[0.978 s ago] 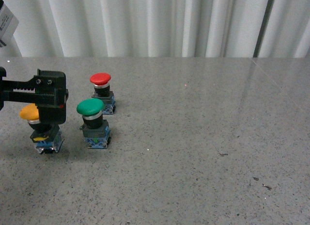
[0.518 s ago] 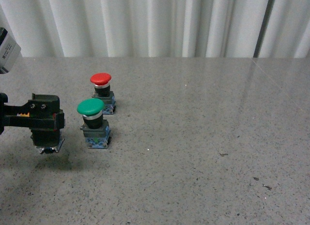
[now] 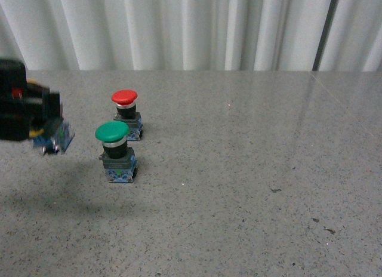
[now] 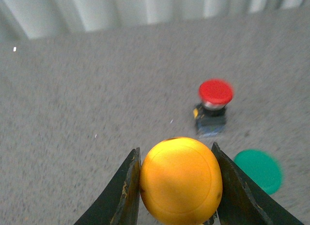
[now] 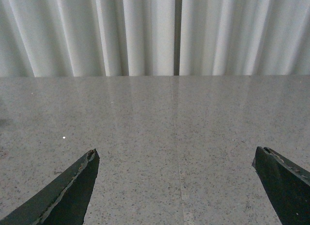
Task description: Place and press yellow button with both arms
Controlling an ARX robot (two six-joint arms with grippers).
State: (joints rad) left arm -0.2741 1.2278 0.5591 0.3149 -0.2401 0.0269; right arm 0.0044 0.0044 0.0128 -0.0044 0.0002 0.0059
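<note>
The yellow button [image 4: 180, 180] fills the near part of the left wrist view, its round yellow cap squeezed between two black fingers [image 4: 127, 186]. My left gripper [image 4: 175, 148] is shut on it. In the front view that gripper [image 3: 37, 119] is a blurred black mass at the far left, held above the table. The button's blue base [image 3: 55, 138] pokes out tilted beneath it, with a shadow on the table below. My right gripper [image 5: 175, 151] is open over bare grey table, nothing between its fingers, and does not show in the front view.
A green-capped button [image 3: 114, 151] stands just right of the left gripper. A red-capped button [image 3: 125, 113] stands behind it. Both also show in the left wrist view, the green button [image 4: 259, 170] and the red button [image 4: 214, 106]. White curtains [image 3: 191, 26] close the table's far edge.
The left gripper came down over the yellow button, closed on it, then lifted it off the table, up and slightly left. The green and red buttons have not moved.
</note>
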